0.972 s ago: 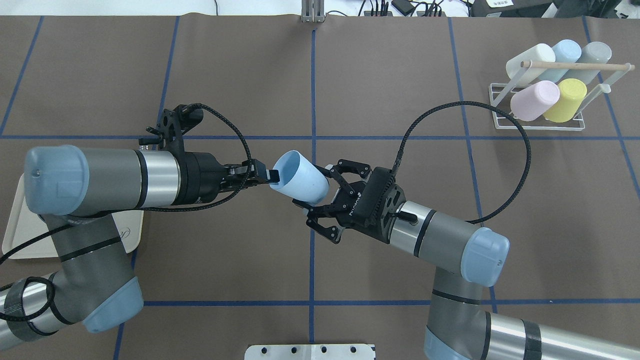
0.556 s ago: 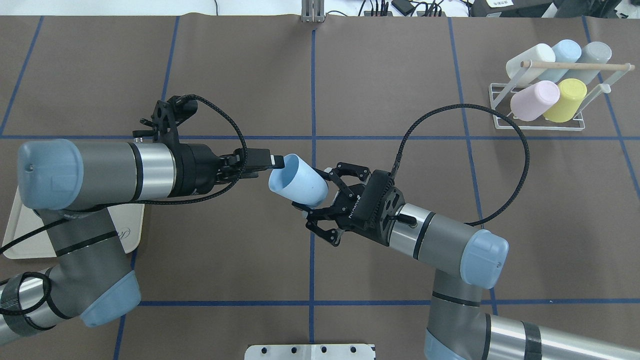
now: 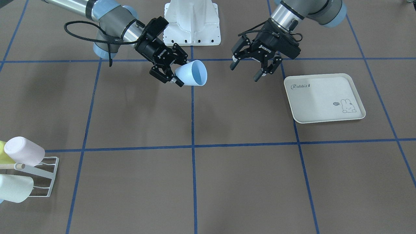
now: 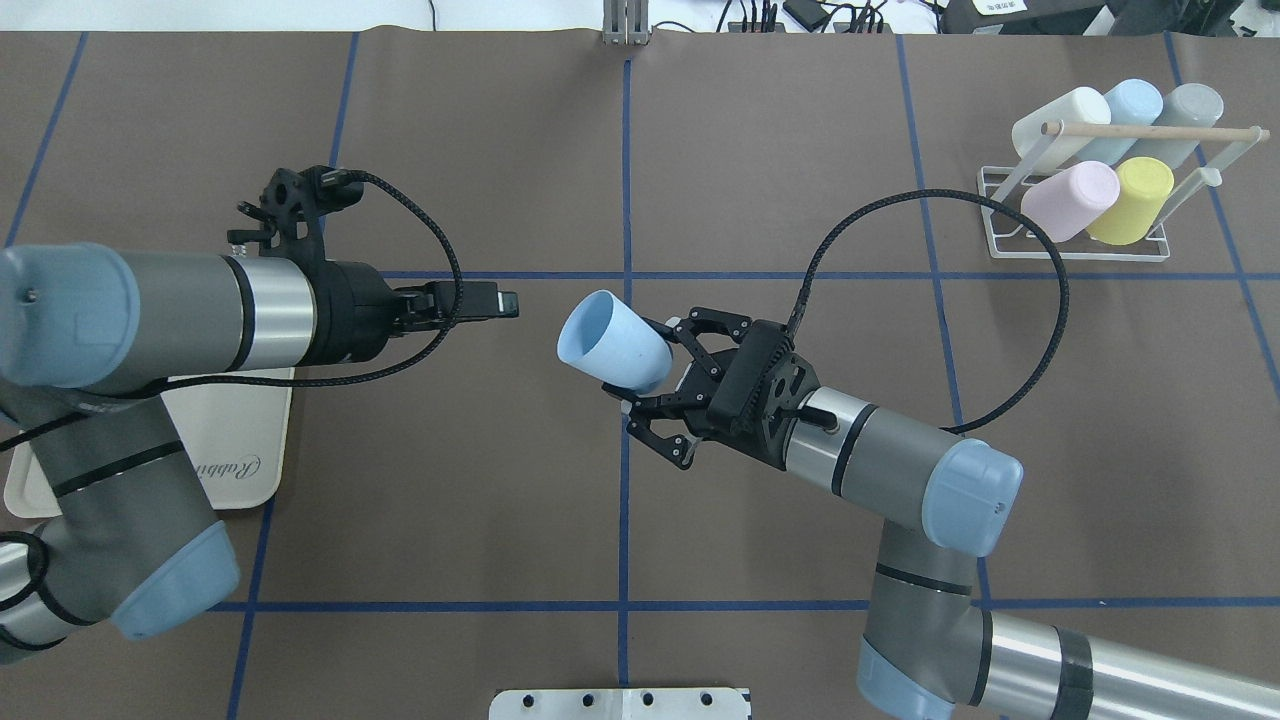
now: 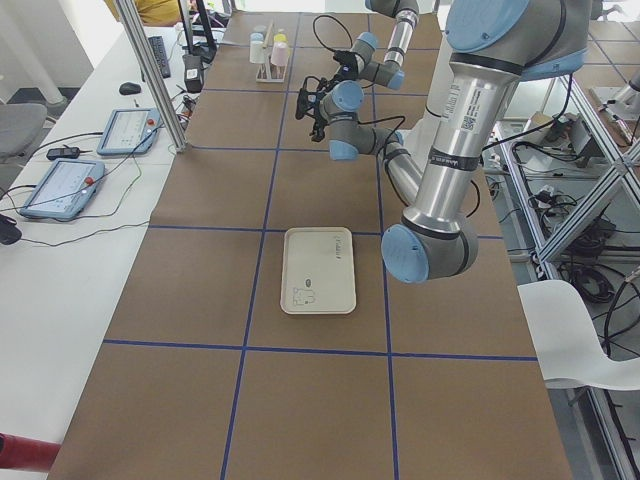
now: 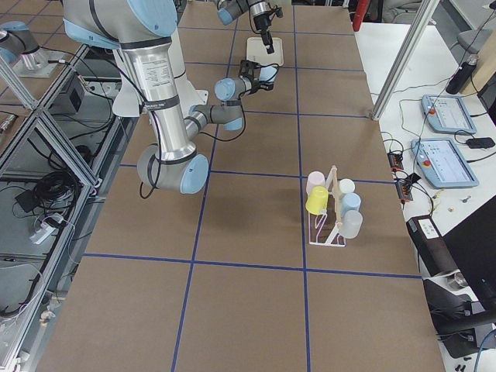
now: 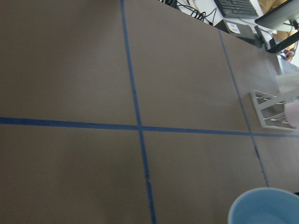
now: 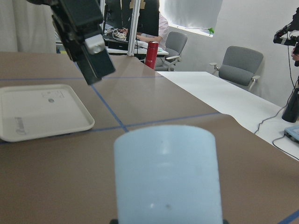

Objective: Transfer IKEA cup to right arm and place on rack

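Note:
The light blue IKEA cup hangs on its side above the table's middle, mouth toward the left arm. My right gripper is shut on its base end. In the front-facing view the right gripper holds the cup from the view's left. My left gripper stands apart from the rim, left of the cup; its fingers are spread and hold nothing. The right wrist view shows the cup close up. The white wire rack stands at the far right with several cups on its prongs.
A cream rabbit-printed tray lies under the left arm, partly hidden in the overhead view. The rack sits at the near left edge of the front-facing view. A black cable loops from the right wrist toward the rack.
The left gripper let go of the cup's rim and drew back to the left. The right gripper's fingers stayed shut on the cup's base and now carry it alone.

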### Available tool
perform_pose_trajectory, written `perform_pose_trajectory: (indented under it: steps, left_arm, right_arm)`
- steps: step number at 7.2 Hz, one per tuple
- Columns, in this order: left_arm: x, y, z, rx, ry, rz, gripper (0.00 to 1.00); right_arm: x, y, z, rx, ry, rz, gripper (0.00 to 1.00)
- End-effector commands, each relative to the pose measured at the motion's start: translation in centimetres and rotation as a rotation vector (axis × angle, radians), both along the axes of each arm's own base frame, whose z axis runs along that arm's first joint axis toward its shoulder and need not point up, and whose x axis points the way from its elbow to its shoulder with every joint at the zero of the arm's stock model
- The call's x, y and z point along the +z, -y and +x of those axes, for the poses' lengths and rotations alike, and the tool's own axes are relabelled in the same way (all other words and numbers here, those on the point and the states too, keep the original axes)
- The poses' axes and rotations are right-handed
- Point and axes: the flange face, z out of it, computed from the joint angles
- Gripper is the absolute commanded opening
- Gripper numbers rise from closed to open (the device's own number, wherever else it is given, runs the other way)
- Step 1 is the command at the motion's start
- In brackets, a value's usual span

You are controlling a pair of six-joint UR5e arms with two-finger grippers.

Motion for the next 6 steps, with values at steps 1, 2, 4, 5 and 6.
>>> perform_pose_trajectory:
  steps: [1, 2, 4, 5, 6]
  left_arm:
    - [5.0, -0.6, -7.8, -0.005, 0.228, 0.121, 1.00]
    - [7.8, 0.6, -11.6, -0.019, 0.337, 0.187, 1.00]
    - [13.1, 2.5, -19.8, 0.001, 0.534, 0.300, 1.00]
    - [15.6, 3.0, -23.6, 0.055, 0.557, 0.320, 1.00]
    - [16.5, 3.3, -25.3, 0.074, 0.578, 0.346, 1.00]
  right_arm:
    - [-3.9, 0.9, 3.6, 0.042, -0.292, -0.035, 0.19]
    - [-5.3, 1.4, 6.0, 0.061, -0.425, -0.055, 0.17]
    - [-4.7, 4.2, 11.7, 0.117, -0.722, -0.050, 0.04]
    - [-4.3, 5.8, 15.5, 0.135, -0.900, -0.044, 0.04]
    - [-3.9, 6.3, 19.4, 0.110, -1.096, 0.010, 0.04]
